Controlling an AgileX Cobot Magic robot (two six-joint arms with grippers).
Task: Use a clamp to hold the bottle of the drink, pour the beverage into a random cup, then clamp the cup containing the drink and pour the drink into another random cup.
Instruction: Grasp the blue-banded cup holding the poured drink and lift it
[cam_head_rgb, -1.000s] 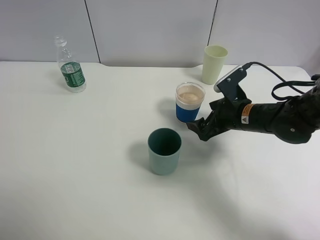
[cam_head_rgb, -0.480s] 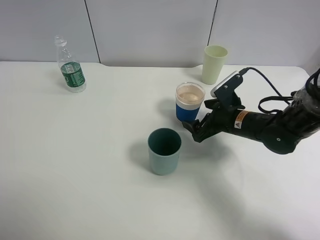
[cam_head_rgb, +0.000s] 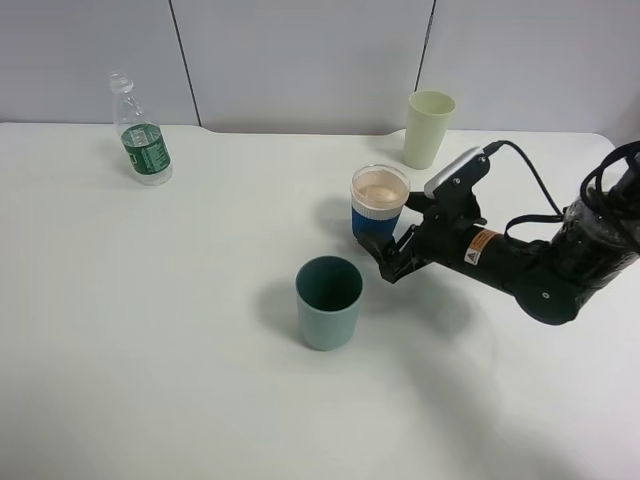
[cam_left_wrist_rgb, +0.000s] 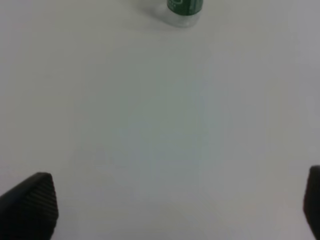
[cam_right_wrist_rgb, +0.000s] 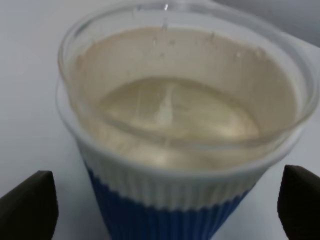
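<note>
Straddling the blue-sleeved cup (cam_head_rgb: 380, 212) of clear drink (cam_right_wrist_rgb: 170, 107) near the teal cup (cam_head_rgb: 329, 300), the right claw (cam_head_rgb: 384, 258) stands open, not touching it; the left claw (cam_left_wrist_rgb: 160, 207) gapes wide above the table (cam_left_wrist_rgb: 150, 125), bottle (cam_left_wrist_rgb: 184, 7) ahead

Bottle (cam_head_rgb: 140, 135) far left; sleeved cup (cam_head_rgb: 379, 208) behind plain cup (cam_head_rgb: 329, 302); tall cup (cam_head_rgb: 429, 128) behind both

Blue-sleeved cup (cam_right_wrist_rgb: 165, 175) upright, close in front of right gripper (cam_right_wrist_rgb: 164, 204), between spread fingertips (cam_right_wrist_rgb: 30, 205), gap either side. Clear liquid (cam_right_wrist_rgb: 175, 107) pooled in peach interior. White table (cam_right_wrist_rgb: 30, 75) beyond.
</note>
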